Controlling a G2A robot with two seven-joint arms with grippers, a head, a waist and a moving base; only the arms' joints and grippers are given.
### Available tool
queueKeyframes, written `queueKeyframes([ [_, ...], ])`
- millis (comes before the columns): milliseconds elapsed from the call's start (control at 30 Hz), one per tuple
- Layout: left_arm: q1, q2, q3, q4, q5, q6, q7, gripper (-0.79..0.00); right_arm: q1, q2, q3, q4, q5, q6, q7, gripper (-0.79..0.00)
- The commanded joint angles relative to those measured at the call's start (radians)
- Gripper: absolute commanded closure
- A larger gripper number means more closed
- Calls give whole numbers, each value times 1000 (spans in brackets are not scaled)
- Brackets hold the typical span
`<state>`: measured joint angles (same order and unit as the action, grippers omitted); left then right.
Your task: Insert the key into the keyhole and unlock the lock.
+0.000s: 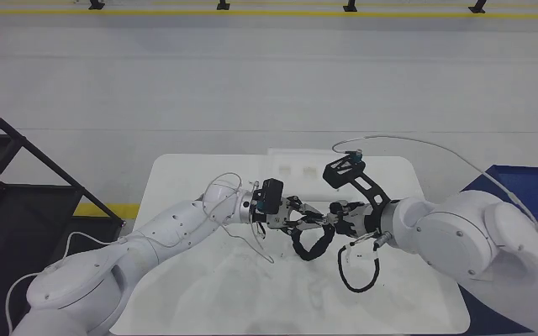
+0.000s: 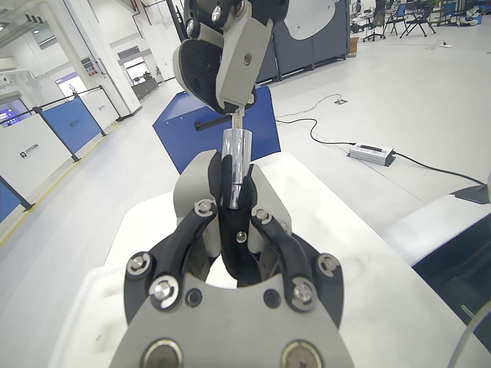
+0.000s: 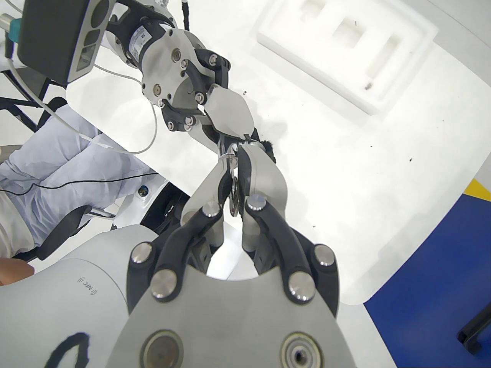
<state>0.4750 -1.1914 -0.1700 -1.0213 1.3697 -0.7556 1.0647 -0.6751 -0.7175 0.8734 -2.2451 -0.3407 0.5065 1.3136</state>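
Both grippers meet above the middle of the white table (image 1: 210,294). My left gripper (image 2: 234,178) is shut on the lock (image 2: 237,158), a chrome cylinder standing out past its fingertips. The lock's black cable loop (image 1: 313,244) hangs below it. My right gripper (image 3: 232,155) is shut on the key (image 3: 234,195), whose head sits between its pads. In the left wrist view, the right gripper (image 2: 234,103) comes in from opposite, and the key blade (image 2: 238,118) meets the cylinder's end face in line with it. How deep the blade sits is hidden.
A white foam tray (image 3: 345,36) with rectangular recesses lies at the table's far edge (image 1: 298,164). A black cable loop (image 1: 357,270) hangs under the right arm. A black frame (image 1: 34,168) stands off the table's left side. A blue cabinet (image 1: 513,181) stands to the right.
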Motion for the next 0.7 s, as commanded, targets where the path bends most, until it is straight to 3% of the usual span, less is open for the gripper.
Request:
queueKeyframes([
  [0, 0, 0, 0, -2, -3, -3, -3, 0, 7, 0, -9, 3, 3, 3, -3, 0],
  [133, 0, -1, 0, -4, -9, -8, -8, 0, 24, -1, -29, 10, 15, 9, -9, 0],
  [167, 1, -1, 0, -3, -12, -10, -10, 0, 28, -2, -31, 11, 22, 10, -10, -317],
  [200, 2, -1, 0, -3, -15, -12, -12, 0, 31, -3, -33, 12, 26, 11, -10, -785],
  [400, 8, 1, 0, 1, -60, -44, -44, 0, 60, -9, -30, 9, 50, -32, -11, -785],
  [667, -4, 36, -23, -31, -249, -201, -201, 0, 40, 0, -3, 10, 26, -291, -5, -785],
])
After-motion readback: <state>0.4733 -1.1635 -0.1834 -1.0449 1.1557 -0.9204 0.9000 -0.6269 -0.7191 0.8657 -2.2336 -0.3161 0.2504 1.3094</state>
